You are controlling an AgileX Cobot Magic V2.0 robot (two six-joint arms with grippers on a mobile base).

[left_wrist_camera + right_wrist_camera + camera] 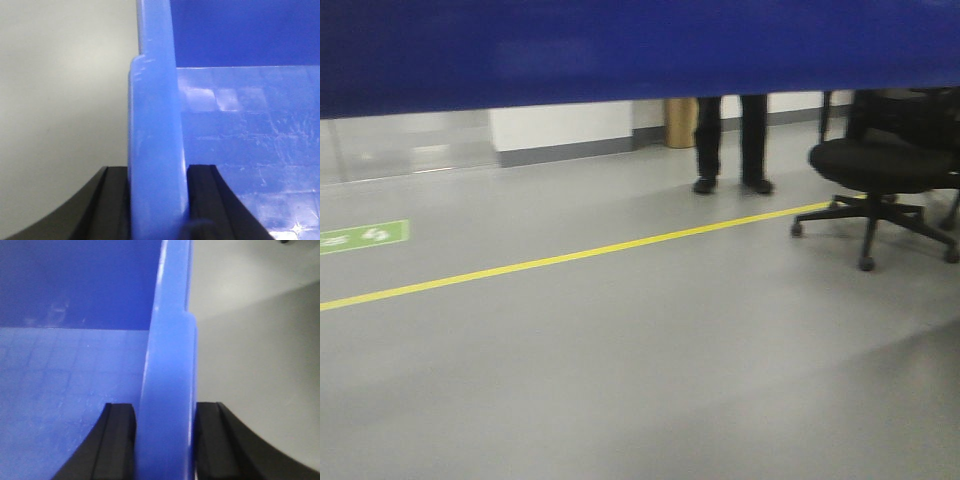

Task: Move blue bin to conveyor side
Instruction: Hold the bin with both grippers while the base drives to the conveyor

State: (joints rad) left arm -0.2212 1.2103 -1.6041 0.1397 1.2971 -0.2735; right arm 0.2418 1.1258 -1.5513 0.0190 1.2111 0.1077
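The left tool and right tool clamped the blue bin, seemingly lifted; no conveyor showed, so placing was left.

Items counted: one blue bin along the top edge; two grippers of mine, left gripper and right gripper; one black office chair at right; one standing person; one yellow floor line; one green floor marking at left.
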